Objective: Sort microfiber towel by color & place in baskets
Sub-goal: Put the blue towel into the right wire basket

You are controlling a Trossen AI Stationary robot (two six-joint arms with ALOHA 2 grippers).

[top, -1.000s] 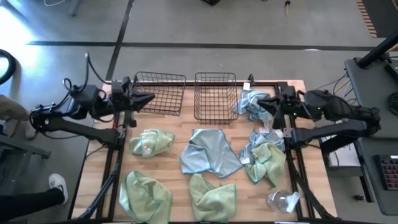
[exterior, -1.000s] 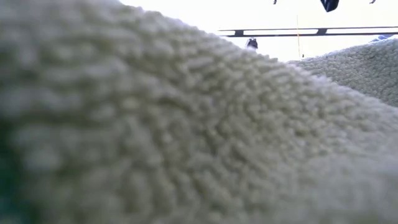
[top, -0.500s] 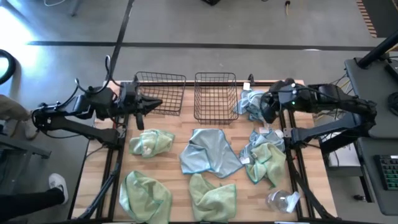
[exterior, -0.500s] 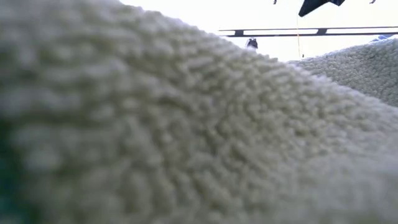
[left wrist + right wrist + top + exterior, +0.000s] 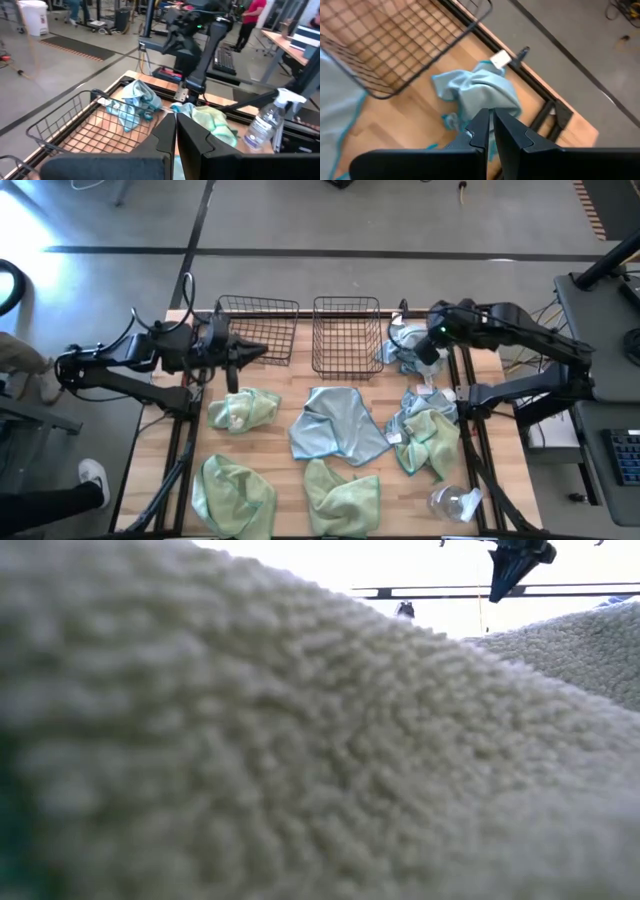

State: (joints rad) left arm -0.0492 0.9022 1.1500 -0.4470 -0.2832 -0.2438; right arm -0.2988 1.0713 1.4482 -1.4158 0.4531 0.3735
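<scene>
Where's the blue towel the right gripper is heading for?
In the high view, the crumpled blue towel lies at the table's far right, just right of the right-hand basket, directly under the right gripper.

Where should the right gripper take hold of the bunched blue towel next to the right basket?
Grip the raised crumpled peak of the blue towel, coming straight down from above. It lies heaped beside the right basket, so the top folds give the fingers something to pinch. The right gripper, fingers nearly together, sits above it and would likely need to open first.
</scene>
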